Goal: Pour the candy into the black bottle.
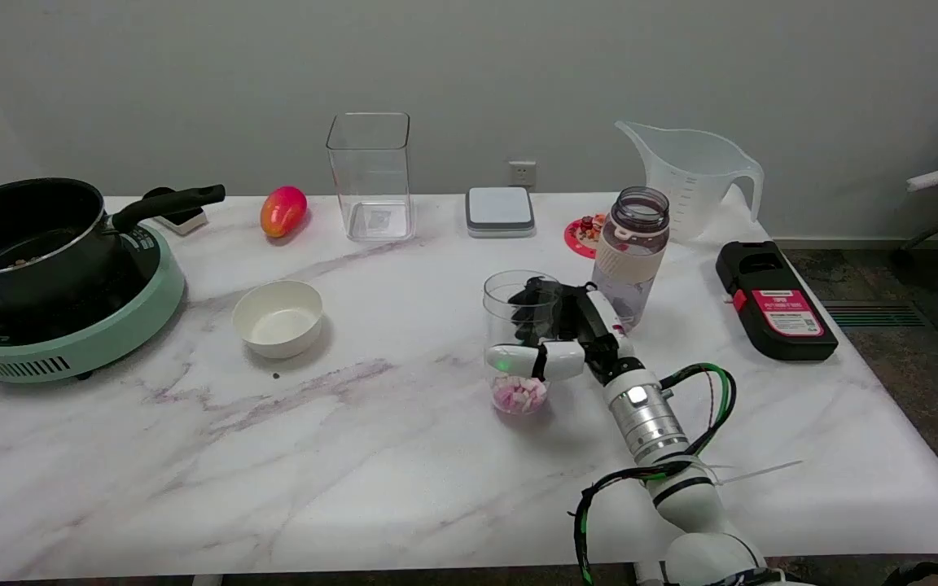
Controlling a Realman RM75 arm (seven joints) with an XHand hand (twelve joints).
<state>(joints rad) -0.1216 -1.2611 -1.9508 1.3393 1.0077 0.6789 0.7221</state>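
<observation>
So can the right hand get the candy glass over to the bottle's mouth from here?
Probably yes: the right hand grips the candy glass, and the open-topped bottle stands just behind it with nothing between.

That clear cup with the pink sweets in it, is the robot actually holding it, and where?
Yes. The right hand grips the clear cup around its middle, fingers wrapped about the wall, above the candy at the bottom. The cup looks upright, near the table.

candy (519,394): pink-white pieces, bottom of clear glass (518,325) | bottle (630,254): upright, uncapped, clear, seemingly light-tinted, just behind
</observation>
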